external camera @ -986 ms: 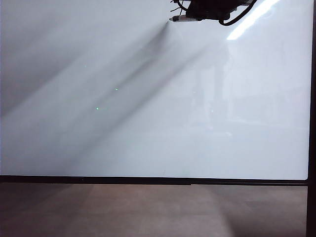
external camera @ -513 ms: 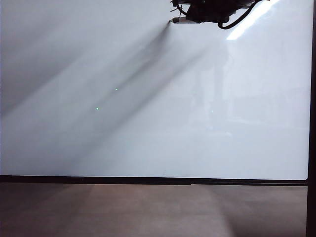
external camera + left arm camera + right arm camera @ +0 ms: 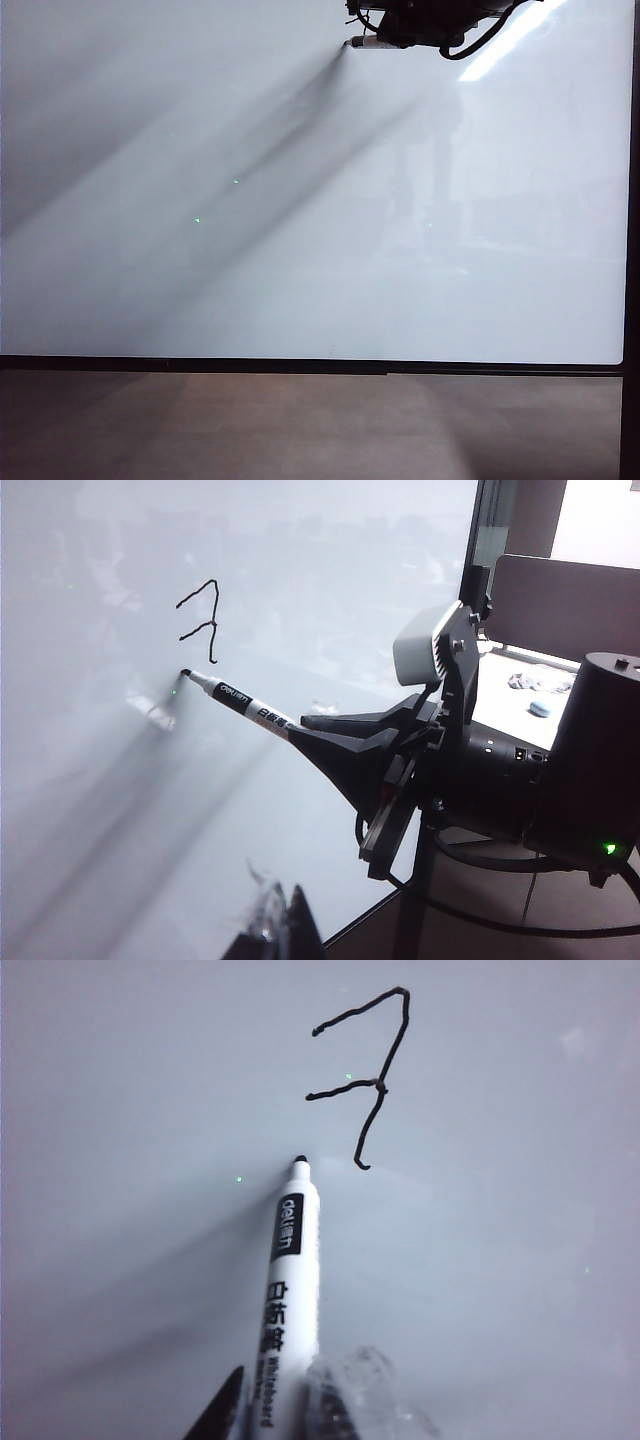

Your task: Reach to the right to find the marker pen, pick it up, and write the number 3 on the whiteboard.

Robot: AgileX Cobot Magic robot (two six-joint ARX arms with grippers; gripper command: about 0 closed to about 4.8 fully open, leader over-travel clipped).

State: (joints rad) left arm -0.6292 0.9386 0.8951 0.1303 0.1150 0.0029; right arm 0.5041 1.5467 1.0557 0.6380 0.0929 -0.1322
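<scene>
Fingers [image 3: 225, 1405] of the right gripper [image 3: 270, 1415] are seen clamped on the marker pen [image 3: 288, 1290], its dark tip held near the number 3 [image 3: 365, 1075] drawn on the whiteboard [image 3: 300, 250]. Whether the left gripper [image 3: 275, 930] is holding anything cannot be told.
</scene>
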